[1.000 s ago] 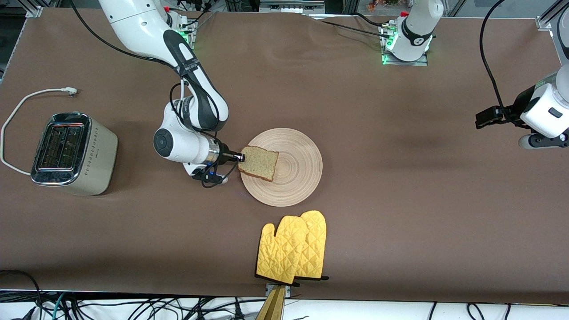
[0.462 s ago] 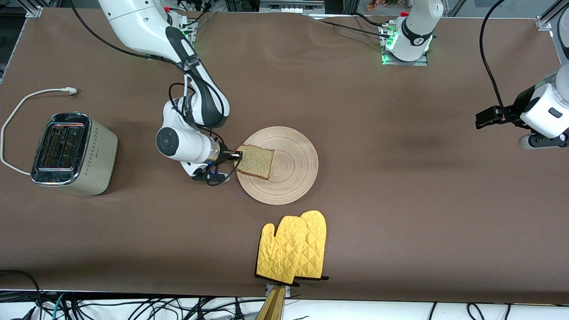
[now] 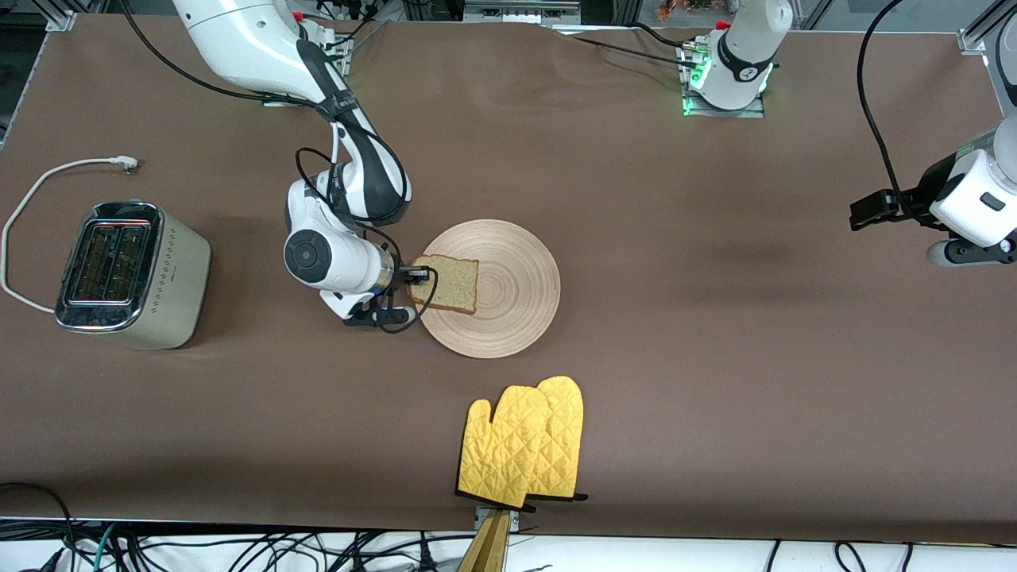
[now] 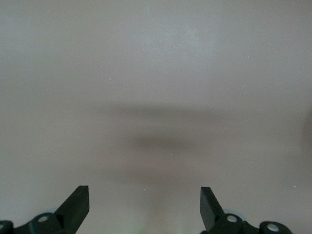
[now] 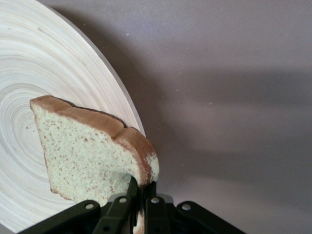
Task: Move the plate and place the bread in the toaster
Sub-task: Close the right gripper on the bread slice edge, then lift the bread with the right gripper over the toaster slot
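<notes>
**Right gripper clamping the bread at the plate's edge**

While you are watching the front view, the right gripper (image 3: 421, 276) is pinching the bread (image 3: 446, 284) by its crust edge, fingers nearly together on the slice. In the right wrist view the bread (image 5: 92, 151) is sitting tilted, its gripped corner raised off the plate (image 5: 34, 73) between the dark fingers (image 5: 124, 200). You are seeing the plate (image 3: 516, 270) lying flat near the table's middle, with the bread over the part of it toward the right arm's end. The toaster (image 3: 131, 274) is standing well apart from both, at the right arm's end of the table, its two slots facing up and its cord (image 3: 48, 179) trailing off. The mitts (image 3: 524, 441) are lying nearer the front camera than the plate. The left gripper (image 3: 870, 210) is waiting over bare table at the left arm's end; its fingers (image 4: 75, 204) are standing wide apart, holding nothing.
</notes>
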